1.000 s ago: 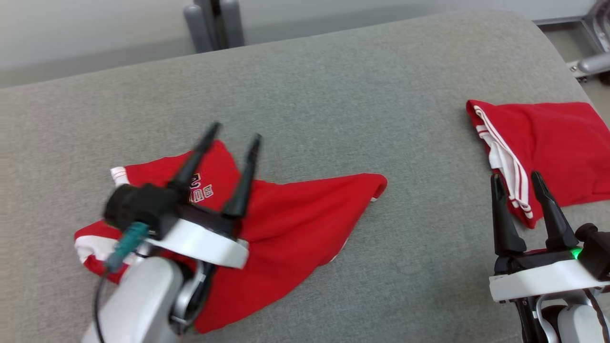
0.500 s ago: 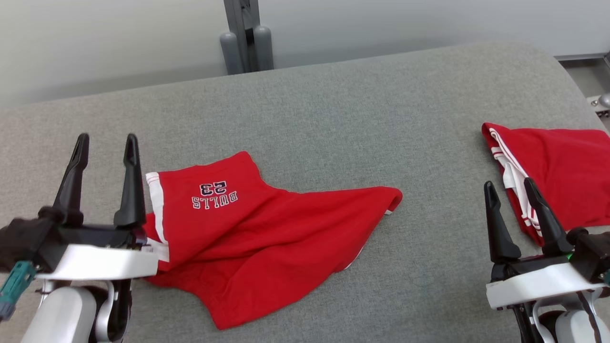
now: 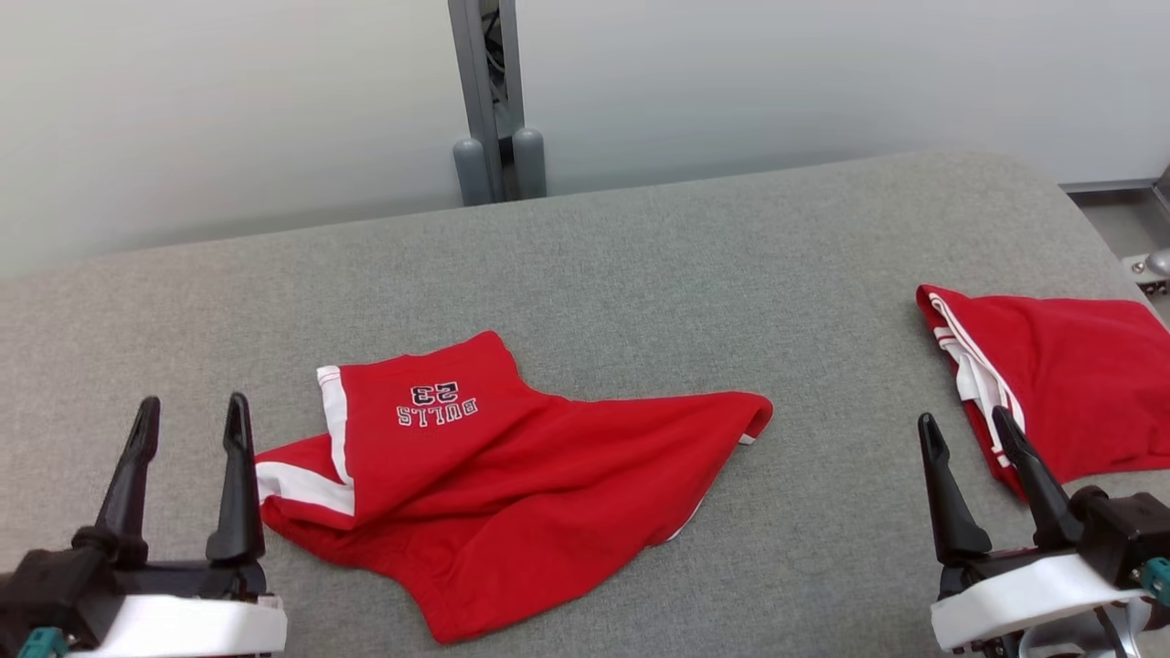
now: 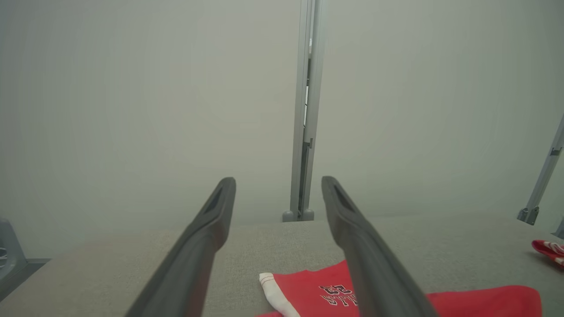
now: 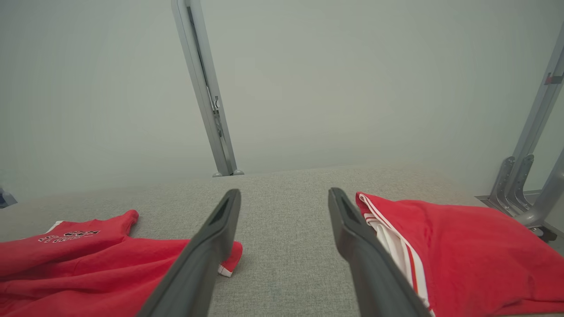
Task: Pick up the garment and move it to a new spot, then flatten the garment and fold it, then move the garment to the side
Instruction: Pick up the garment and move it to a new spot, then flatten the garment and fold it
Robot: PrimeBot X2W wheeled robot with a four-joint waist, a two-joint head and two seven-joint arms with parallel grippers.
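The garment is a pair of red shorts with white trim and "BULLS 23" print, lying rumpled and partly folded over itself on the grey padded table, left of centre. My left gripper stands open at the lower left, just left of the garment's white-trimmed edge and apart from it. My right gripper stands open at the lower right with nothing in it. In the left wrist view the open left gripper points over the garment. From the right wrist the garment lies left of the open right gripper.
A second red garment with white stripes lies folded at the table's right end, close beside my right gripper; it also appears as the folded red garment in the right wrist view. A grey post stands behind the table. A metal frame is at the far right.
My left gripper has drawn back from above the garment to the lower left, off the cloth. The head camera has tilted up, so the whole scene sits lower. The right gripper barely moved.
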